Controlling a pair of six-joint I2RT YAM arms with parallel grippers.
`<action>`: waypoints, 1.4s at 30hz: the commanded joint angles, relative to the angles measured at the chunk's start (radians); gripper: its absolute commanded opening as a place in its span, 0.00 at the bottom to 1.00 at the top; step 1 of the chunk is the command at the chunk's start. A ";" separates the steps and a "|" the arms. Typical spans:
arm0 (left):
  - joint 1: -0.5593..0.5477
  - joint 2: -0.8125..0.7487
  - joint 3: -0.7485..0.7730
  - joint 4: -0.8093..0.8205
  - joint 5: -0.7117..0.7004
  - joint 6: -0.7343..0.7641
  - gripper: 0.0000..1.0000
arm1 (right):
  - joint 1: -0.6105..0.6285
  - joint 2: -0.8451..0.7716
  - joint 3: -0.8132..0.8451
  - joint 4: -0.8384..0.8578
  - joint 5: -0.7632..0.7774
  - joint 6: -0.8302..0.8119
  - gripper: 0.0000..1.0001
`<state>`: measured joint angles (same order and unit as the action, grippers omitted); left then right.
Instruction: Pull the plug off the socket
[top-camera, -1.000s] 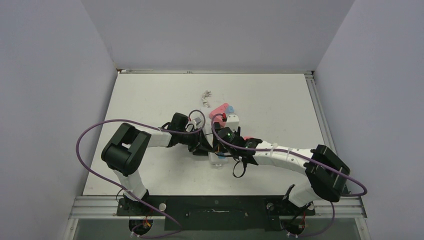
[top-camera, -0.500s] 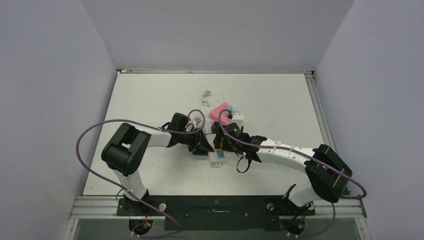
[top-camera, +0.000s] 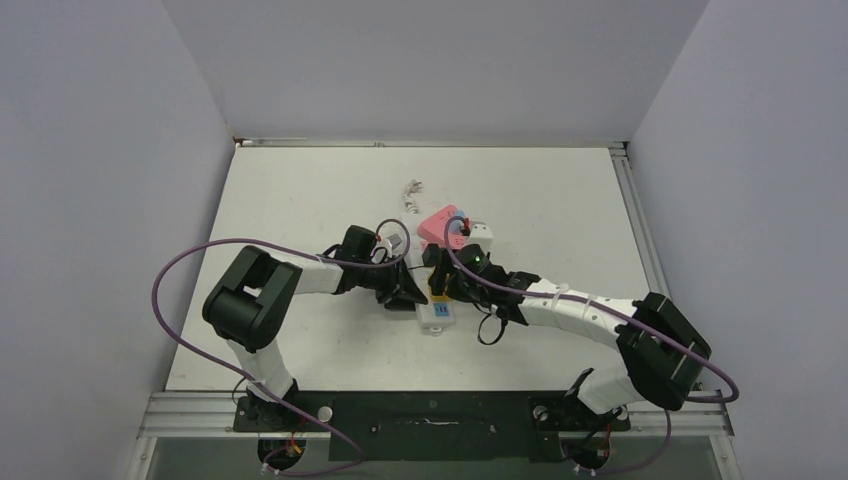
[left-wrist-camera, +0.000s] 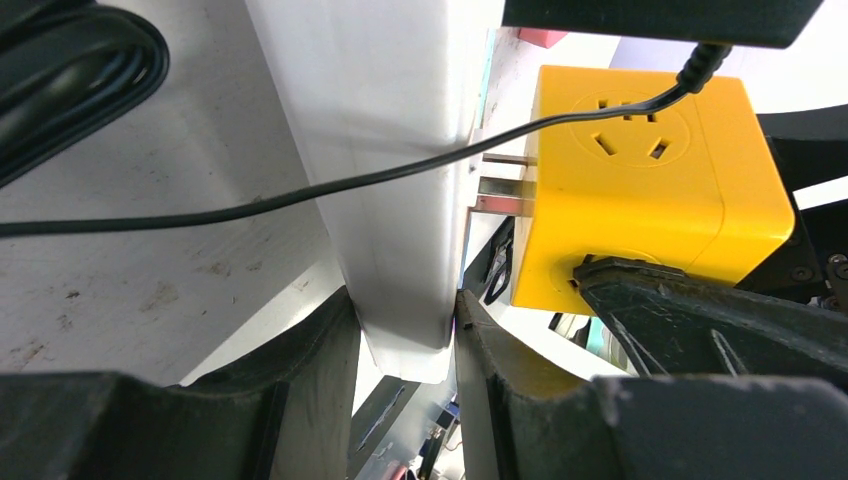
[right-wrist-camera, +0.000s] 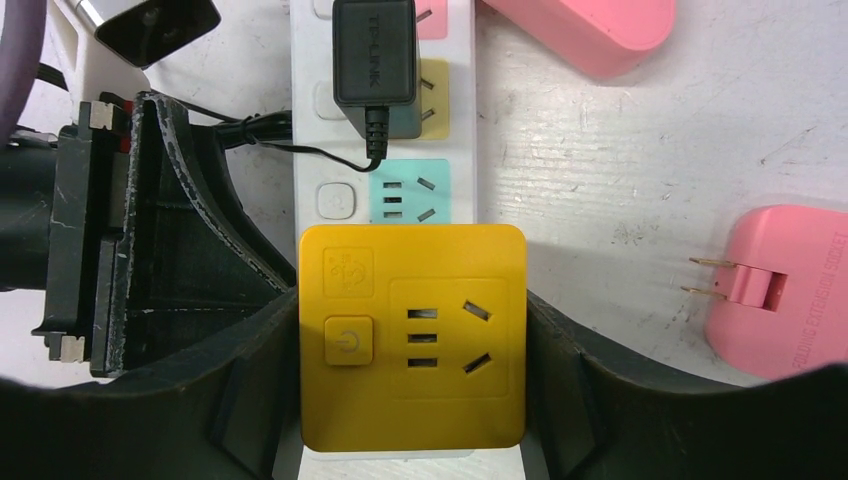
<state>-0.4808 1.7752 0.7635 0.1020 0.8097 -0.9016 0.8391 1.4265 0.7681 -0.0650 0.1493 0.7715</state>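
Observation:
The socket is a long white power strip (right-wrist-camera: 312, 150) with pink, yellow and teal outlets; its near end shows in the top view (top-camera: 437, 316). A yellow cube plug (right-wrist-camera: 440, 400) sits over its near end. In the left wrist view the yellow plug (left-wrist-camera: 640, 190) is lifted slightly, with bare metal prongs (left-wrist-camera: 500, 185) showing between it and the strip (left-wrist-camera: 385, 150). My right gripper (right-wrist-camera: 412, 330) is shut on the yellow plug's sides. My left gripper (left-wrist-camera: 405, 320) is shut on the strip's edge. In the top view both grippers, left (top-camera: 408, 292) and right (top-camera: 440, 280), meet at the strip.
A black adapter (right-wrist-camera: 373, 60) with a thin black cable is plugged into the strip's yellow outlet. Two loose pink plugs (right-wrist-camera: 575, 25) (right-wrist-camera: 780, 290) lie on the table right of the strip. The strip's bundled white cord lies farther back.
My right gripper has stayed closed on the yellow plug. My left gripper has stayed clamped on the strip.

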 joint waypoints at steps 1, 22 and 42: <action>0.004 -0.002 0.025 -0.022 0.000 0.026 0.00 | 0.002 -0.069 -0.002 0.102 0.055 0.002 0.05; 0.007 -0.013 0.034 -0.068 -0.031 0.054 0.00 | -0.148 -0.213 -0.010 0.014 0.082 -0.114 0.05; 0.006 -0.010 0.039 -0.072 -0.028 0.055 0.00 | -0.518 -0.073 -0.107 0.152 -0.152 -0.158 0.16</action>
<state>-0.4778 1.7752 0.7815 0.0547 0.8055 -0.8715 0.3389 1.3407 0.6838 -0.0154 0.0109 0.6125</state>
